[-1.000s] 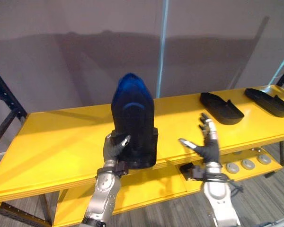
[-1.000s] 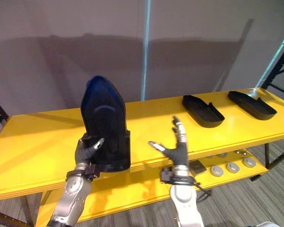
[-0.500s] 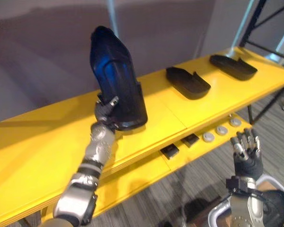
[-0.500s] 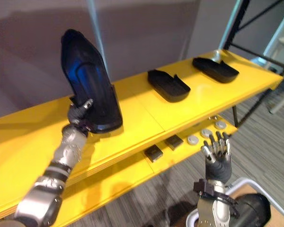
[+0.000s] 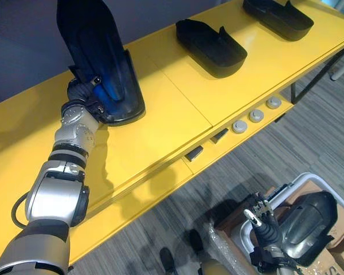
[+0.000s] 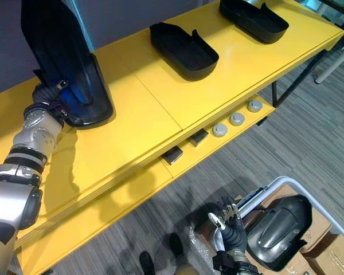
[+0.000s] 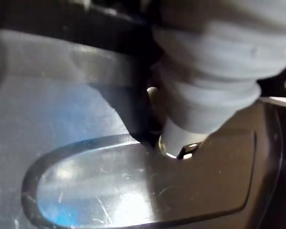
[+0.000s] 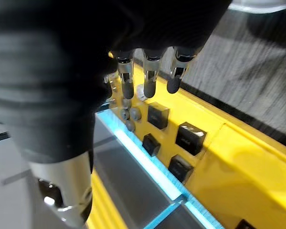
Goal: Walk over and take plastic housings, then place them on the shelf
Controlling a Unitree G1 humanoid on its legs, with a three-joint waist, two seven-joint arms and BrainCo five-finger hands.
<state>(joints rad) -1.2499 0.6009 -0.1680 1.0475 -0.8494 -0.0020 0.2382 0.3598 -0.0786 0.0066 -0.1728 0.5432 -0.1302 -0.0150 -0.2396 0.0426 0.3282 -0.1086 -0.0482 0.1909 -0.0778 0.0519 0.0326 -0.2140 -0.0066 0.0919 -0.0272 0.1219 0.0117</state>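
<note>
Your left hand point(image 5: 82, 96) is clamped on the bottom end of the upright housing point(image 5: 94, 48): in the left wrist view the thumb point(image 7: 181, 138) presses on the glossy inner face, and the eye views show the dark-covered hand wrapped at the housing's rim. That dark plastic housing stands on end on the top board of the yellow shelf point(image 5: 160, 123), close to the back edge and toward the left end, its wide lower end apparently resting on the board and its narrow end pointing up. You have a second housing point(image 5: 212, 48) lying flat with its open side up near the middle of the same board, well apart from the one you hold, and a third housing point(image 5: 275, 12) lying toward the back right corner. On the lower board, near its front edge, sit three round grey discs point(image 5: 255, 116) and two small black blocks point(image 5: 194, 153). Your right hand point(image 6: 232, 226) hangs low over the floor with its fingers point(image 8: 150, 81) straight, slightly spread and holding nothing, just beside a pale-rimmed bin point(image 5: 312, 180) that contains another dark housing point(image 5: 307, 220).
</note>
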